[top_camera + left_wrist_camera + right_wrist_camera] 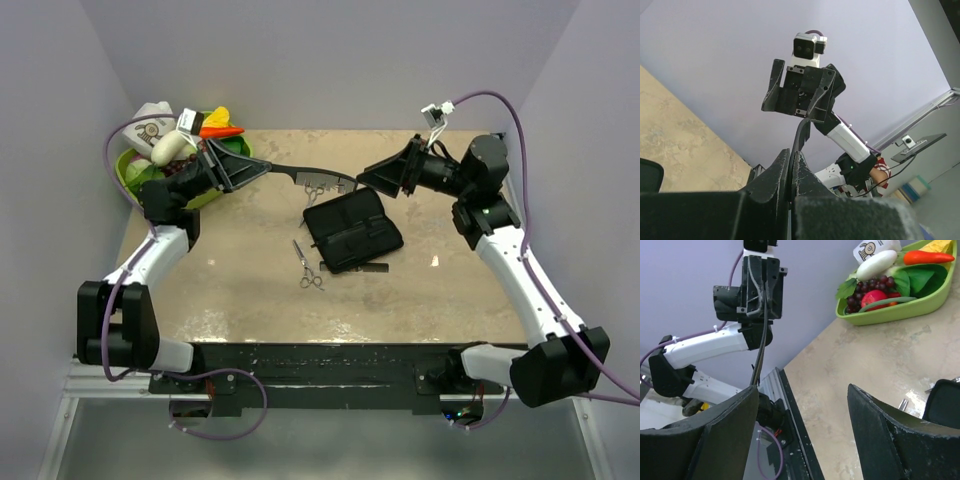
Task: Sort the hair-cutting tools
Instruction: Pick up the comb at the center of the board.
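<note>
- Left tool is clamped on one end of the black comb. The comb is lifted off the tabletop and spans the gap toward the right tool.
- Right tool jaws are spread wide and grip nothing. The comb's free end reaches the tip of one finger; can't tell whether it touches.
- In the left wrist view the comb rises as a thin curved strip from the pinched left tool toward the right tool. Its teeth are not readable there.
- Far scissors lie flat under the held comb, just beside the far edge of the case, which lies mid-tabletop.
- Near scissors lie flat just beside the case's near-left corner, well apart from both tools.
- A thin dark strip lies along the case's near edge; too small to identify.
- Green bowl of toy food sits in the far-left corner, partly hidden by the left arm.
- The right wrist view cuts off the case at its right edge; the silver bits beside it are unclear.
</note>
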You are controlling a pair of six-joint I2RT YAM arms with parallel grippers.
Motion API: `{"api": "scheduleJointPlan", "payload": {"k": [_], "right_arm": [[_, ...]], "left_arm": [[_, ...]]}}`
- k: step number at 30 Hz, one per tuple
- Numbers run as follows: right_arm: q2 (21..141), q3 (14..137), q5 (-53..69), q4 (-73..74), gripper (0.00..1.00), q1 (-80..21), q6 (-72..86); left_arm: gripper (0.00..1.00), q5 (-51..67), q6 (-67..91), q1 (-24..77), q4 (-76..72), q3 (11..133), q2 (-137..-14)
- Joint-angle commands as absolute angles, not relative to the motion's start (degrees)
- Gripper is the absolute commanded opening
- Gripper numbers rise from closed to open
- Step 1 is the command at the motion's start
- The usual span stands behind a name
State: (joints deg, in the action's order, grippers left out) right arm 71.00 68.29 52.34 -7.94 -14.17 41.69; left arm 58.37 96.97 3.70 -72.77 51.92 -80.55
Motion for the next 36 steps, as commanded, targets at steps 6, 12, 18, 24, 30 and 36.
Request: {"api": "scheduleJointPlan", "payload": {"k": [6,12,18,24,30,36], "right_arm": [[66.7,67.9,54.7,-9.5,0.73,-14.2,42.1],[67.1,67.1,55.4,-11.8,0.71,-14.3,44.3],[68.4,66.0,55.2,-10.7,0.68,-15.1,43.5],[70.6,67.9,54.9,-10.3,0.59,-17.7,42.8],[72.2,69.5,54.1,-8.6,0.47,-19.6,41.7],[73.2,71.5,53.7,-8.3,0.44,-20.0,41.0]], "left_arm": [[0.0,57.9,97.5,3.3,-82.7,52.4,-82.3],[0.0,57.9,97.4,3.3,-83.1,52.9,-82.9],[0.0,57.9,98.0,3.3,-83.9,53.7,-83.5],[0.0,58.4,98.0,3.3,-84.2,54.1,-84.2],[0.0,58.7,98.0,3.3,-84.5,54.7,-84.8],[0.0,59.3,98.6,3.3,-85.3,55.2,-85.7]]}}
